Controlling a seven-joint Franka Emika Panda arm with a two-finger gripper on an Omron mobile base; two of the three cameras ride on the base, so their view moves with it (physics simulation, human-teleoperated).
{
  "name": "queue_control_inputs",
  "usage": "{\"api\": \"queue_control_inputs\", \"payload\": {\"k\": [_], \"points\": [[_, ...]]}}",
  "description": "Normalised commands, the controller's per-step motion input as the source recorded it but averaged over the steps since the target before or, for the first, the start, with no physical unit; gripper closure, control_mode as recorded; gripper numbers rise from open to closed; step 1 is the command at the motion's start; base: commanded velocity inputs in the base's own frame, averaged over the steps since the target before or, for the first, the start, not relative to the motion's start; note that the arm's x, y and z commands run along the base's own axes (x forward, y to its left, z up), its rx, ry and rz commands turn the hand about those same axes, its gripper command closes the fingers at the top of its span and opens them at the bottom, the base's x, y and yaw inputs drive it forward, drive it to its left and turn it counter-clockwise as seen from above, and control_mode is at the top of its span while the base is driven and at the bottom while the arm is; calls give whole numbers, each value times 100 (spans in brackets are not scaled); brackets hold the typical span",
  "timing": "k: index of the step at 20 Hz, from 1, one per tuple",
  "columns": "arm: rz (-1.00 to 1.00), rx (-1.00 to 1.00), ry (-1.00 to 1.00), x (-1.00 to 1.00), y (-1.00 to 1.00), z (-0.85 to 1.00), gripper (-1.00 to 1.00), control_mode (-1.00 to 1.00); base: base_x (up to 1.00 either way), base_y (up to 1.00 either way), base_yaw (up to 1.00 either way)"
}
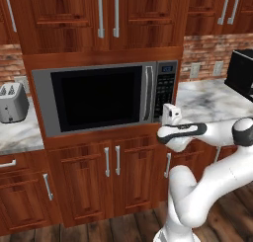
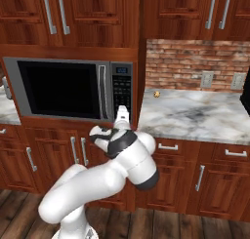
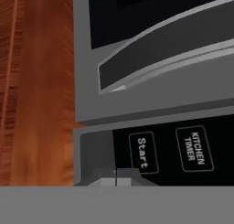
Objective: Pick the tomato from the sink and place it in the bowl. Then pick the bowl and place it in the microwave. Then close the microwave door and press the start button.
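Arm reaches forward from lower right, forearm level, gripper (image 1: 168,109) closed and empty, its fingertips (image 3: 115,176) pressed together beside the Start button (image 3: 143,152). Microwave (image 1: 106,98) at frame centre, microwave door (image 1: 99,98) shut; keypad panel (image 2: 121,94) borders the wooden cabinet edge.

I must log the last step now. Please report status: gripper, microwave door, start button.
Gripper shut, holding nothing, at the keypad's lower corner. Microwave door closed. Start button just beside the fingertips, contact unclear. Nothing in the way.
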Motion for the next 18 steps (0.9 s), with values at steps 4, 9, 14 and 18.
{"api": "queue_control_inputs", "payload": {"k": [4, 9, 14, 18], "points": [[0, 0, 0, 44, 0, -5, 100, -100, 0, 0, 0], [0, 0, 0, 14, 0, 0, 100, -100, 0, 0, 0], [0, 0, -2, -12, 1, 13, 100, -100, 0, 0, 0], [0, 0, -7, -33, 0, 33, 100, -100, 0, 0, 0]]}}
